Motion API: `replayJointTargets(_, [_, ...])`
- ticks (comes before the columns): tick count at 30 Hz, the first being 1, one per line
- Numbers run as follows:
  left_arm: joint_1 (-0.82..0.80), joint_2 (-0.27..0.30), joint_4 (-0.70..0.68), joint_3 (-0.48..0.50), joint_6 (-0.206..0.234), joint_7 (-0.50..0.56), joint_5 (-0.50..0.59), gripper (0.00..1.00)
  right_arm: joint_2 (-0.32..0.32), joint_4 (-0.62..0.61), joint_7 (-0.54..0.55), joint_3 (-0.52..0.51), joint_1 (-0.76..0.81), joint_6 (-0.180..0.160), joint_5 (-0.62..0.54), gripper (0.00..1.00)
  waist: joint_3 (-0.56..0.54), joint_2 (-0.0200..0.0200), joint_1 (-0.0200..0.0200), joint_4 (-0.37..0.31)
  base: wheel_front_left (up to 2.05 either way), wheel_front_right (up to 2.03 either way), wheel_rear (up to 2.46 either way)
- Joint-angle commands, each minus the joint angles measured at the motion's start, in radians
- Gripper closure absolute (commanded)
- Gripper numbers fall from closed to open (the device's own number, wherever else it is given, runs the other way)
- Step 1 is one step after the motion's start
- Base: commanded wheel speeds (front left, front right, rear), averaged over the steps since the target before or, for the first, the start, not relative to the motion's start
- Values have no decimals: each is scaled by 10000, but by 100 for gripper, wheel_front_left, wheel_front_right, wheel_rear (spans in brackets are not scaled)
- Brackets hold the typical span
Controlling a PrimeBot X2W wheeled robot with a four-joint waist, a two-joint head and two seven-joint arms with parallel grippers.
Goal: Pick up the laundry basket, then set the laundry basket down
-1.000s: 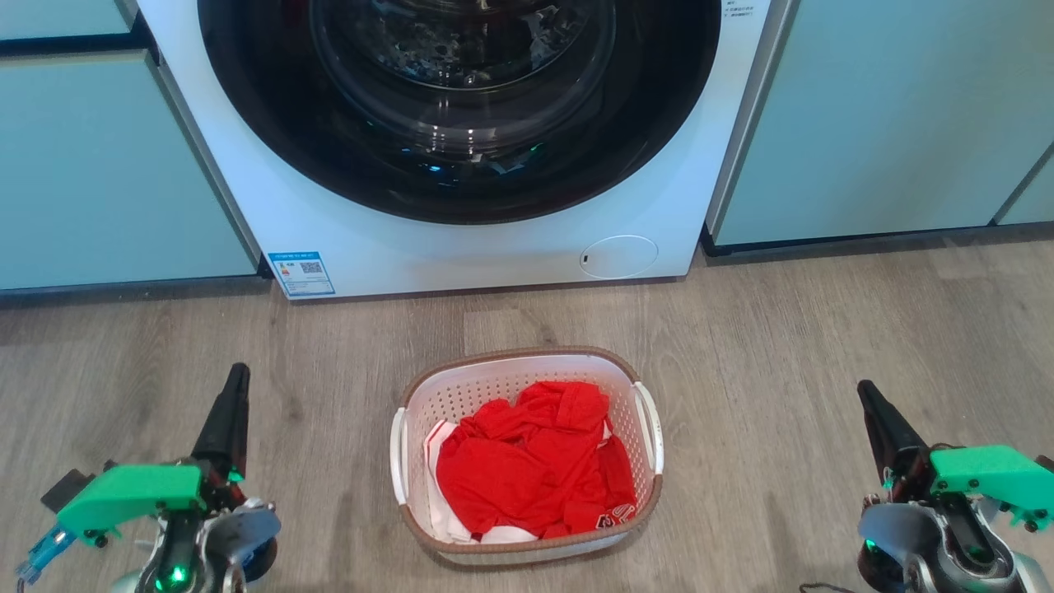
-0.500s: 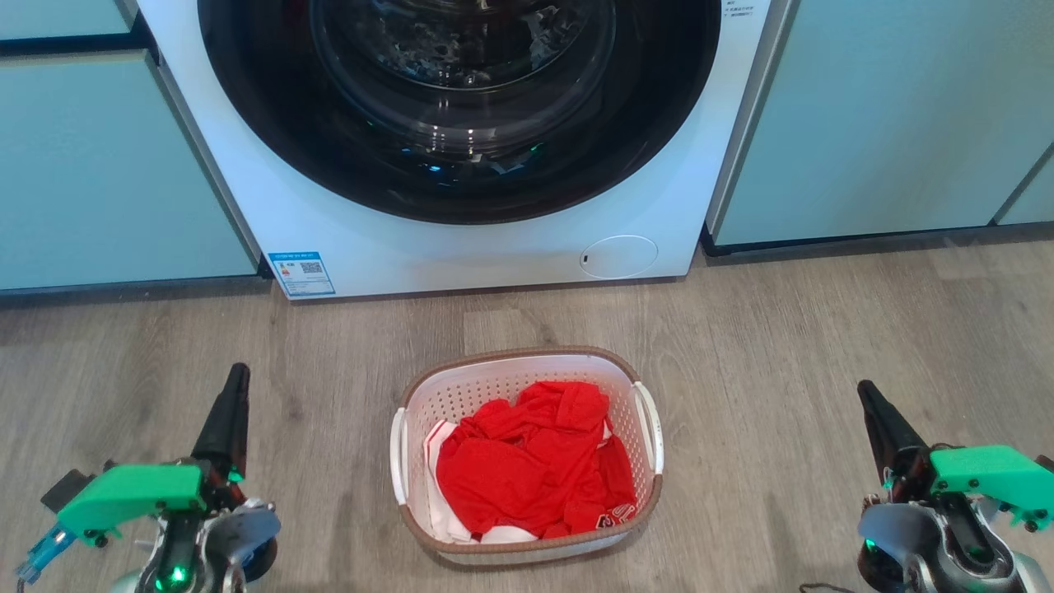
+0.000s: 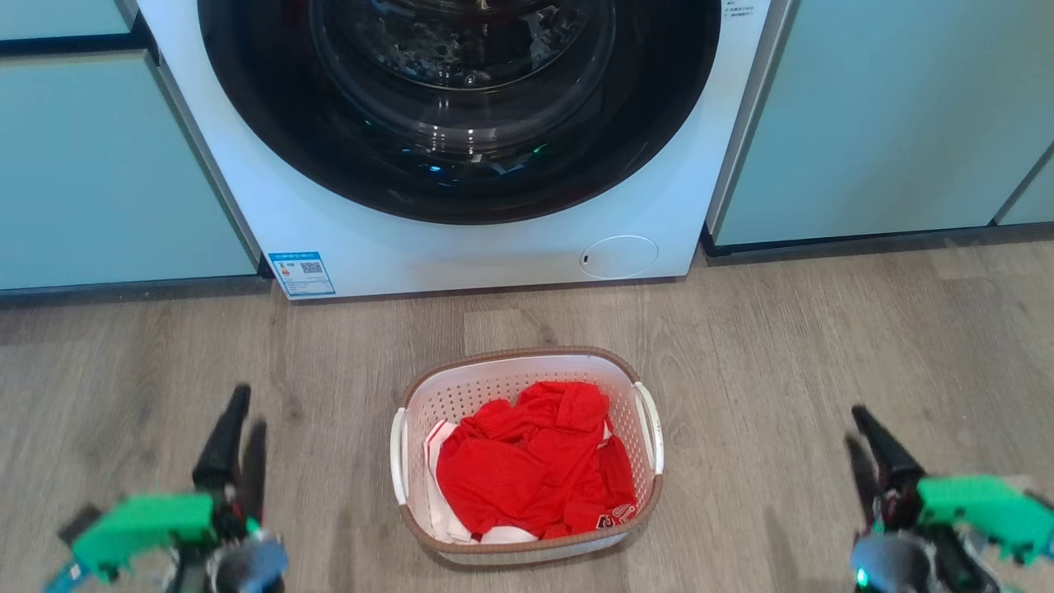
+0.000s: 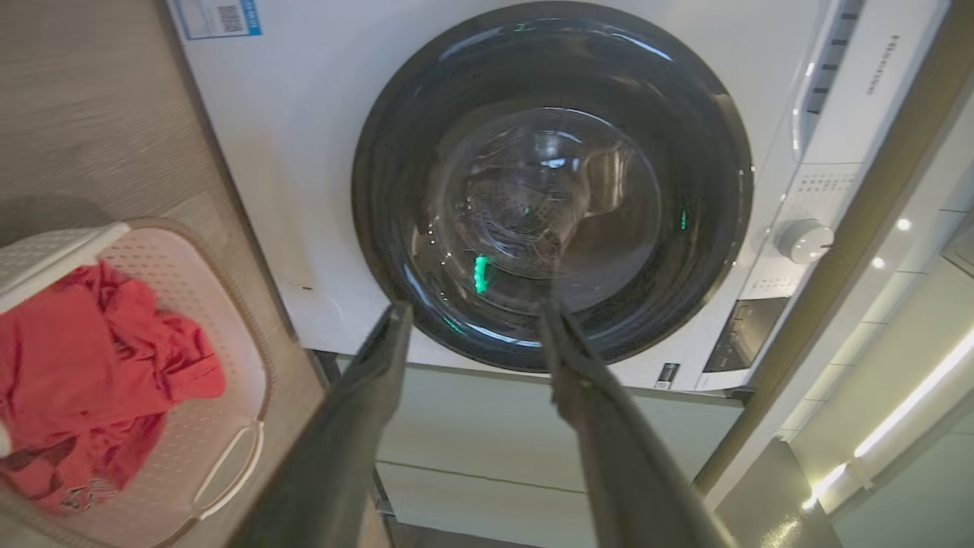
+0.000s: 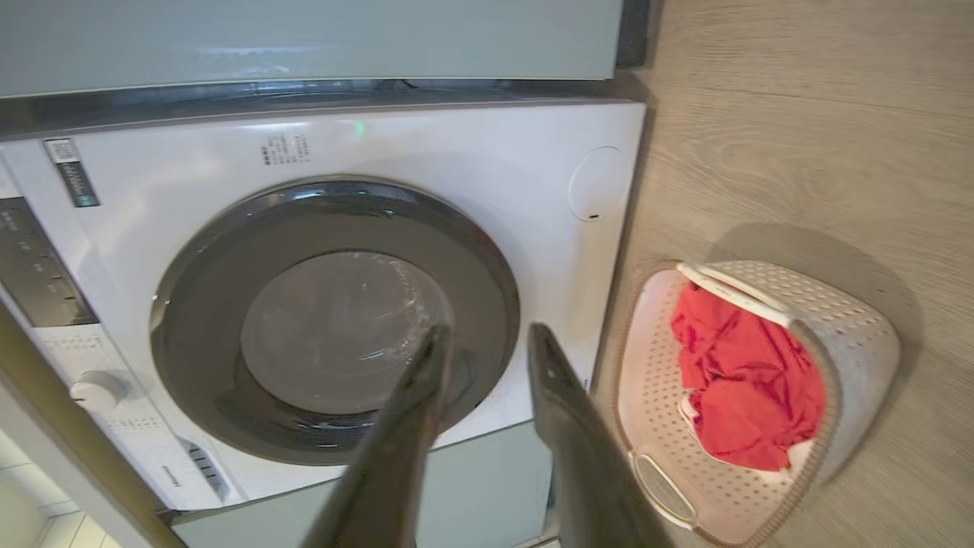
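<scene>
Where the wood-look floor (image 3: pixel 782 346) runs up to the washing machine (image 3: pixel 370 239), the laundry basket (image 3: pixel 478 391) sits flat on the boards. It is centred before the machine and a little apart from its front panel. White side handles face left and right, and the brown rim is level.

Contents: a crumpled red garment (image 3: pixel 527 465) fills most of the basket, with a bit of white cloth (image 3: pixel 436 502) showing under it at the near left corner.

Left gripper (image 3: pixel 247 408): low at the basket's left, well apart from it, blurred in the head view. In its wrist view its fingers (image 4: pixel 365 396) are spread wide, holding nothing.

Right gripper (image 3: pixel 856 428): low at the right, also well apart and blurred. Its fingers (image 5: pixel 411 411) are parted by a narrower gap and hold nothing.

Bare floor lies between each gripper and the basket.

Behind: the dark round door (image 3: pixel 461 82) is shut, with a blue label (image 3: pixel 302 273) at the lower left corner and a round flap (image 3: pixel 618 256) at the lower right. Pale green cabinets (image 3: pixel 865 115) flank the machine.
</scene>
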Motion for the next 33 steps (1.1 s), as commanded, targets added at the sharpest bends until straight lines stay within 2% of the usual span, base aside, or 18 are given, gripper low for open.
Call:
replayJointTargets(1, [135, -19, 150, -10, 2, -9, 4, 0, 23, 157, -9, 25, 114, 0, -2, 0, 0, 0, 0, 0, 0, 0, 0])
replayJointTargets(17, [243, -15, -174, -156, 9, -438, 423, 0, 14, 3, -438, 383, 102, 7, -507, 0, -12, 0, 0, -5, 0, 0, 0])
replayJointTargets(33, [201, 4, -1092, -316, 382, -935, 2346, 0, -7, -894, -935, 857, 29, 15, -3228, 0, 17, 0, 0, 0, 0, 0, 0])
